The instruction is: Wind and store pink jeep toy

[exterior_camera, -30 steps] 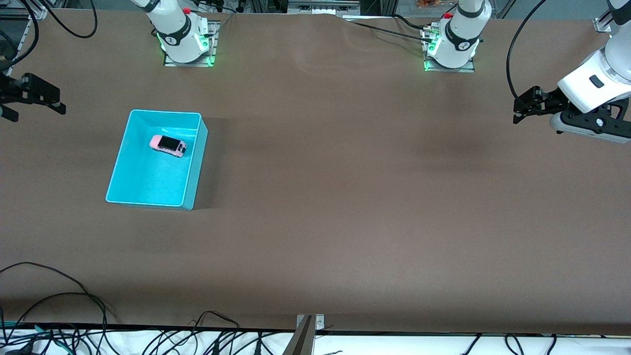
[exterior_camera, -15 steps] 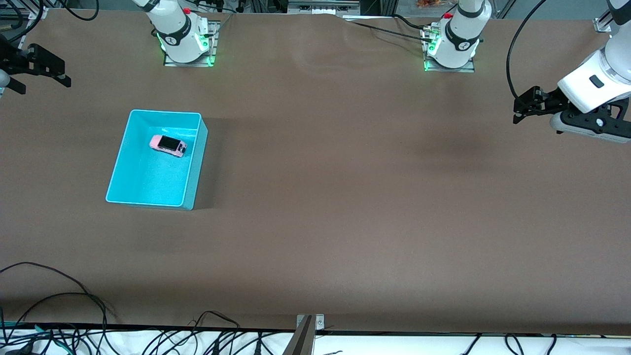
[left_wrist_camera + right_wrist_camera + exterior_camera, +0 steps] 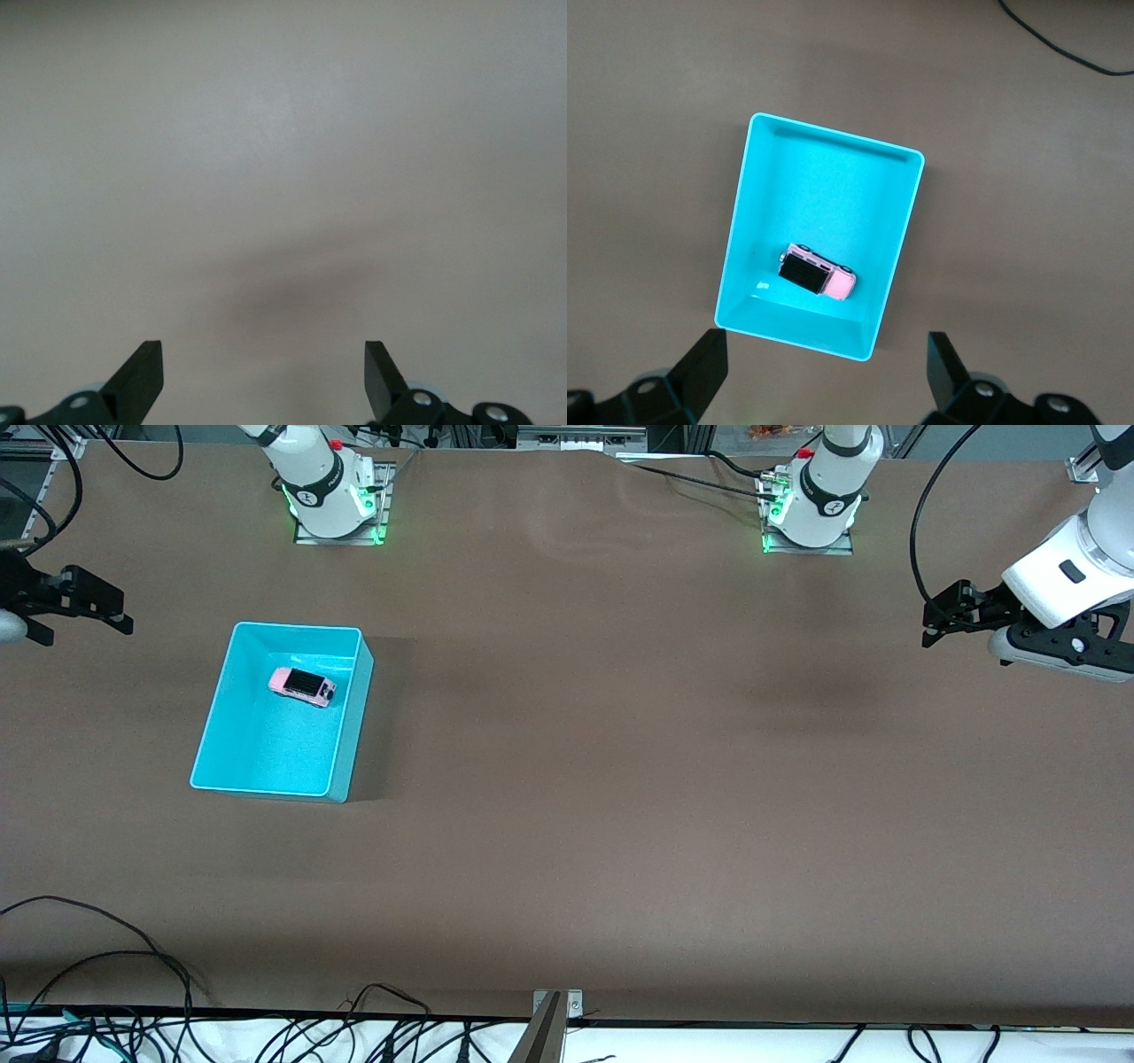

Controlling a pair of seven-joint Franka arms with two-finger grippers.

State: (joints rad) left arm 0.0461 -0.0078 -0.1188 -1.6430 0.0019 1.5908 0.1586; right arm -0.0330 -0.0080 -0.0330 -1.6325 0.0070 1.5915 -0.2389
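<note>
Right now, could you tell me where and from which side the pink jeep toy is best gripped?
Probably by its two long flanks, coming straight down from above. The pink jeep toy sits upright on its wheels inside the turquoise bin, near the wall closest to the robots' bases, so the walls block a sideways approach. Its narrow boxy body would fit between open jaws turned across its length.

No words, labels, brand names or numbers can be read in any of the three views. The white collars of the two arm bases (image 3: 323,491) carry small dark round marks, but they are too small to make out as letters or a logo.
</note>
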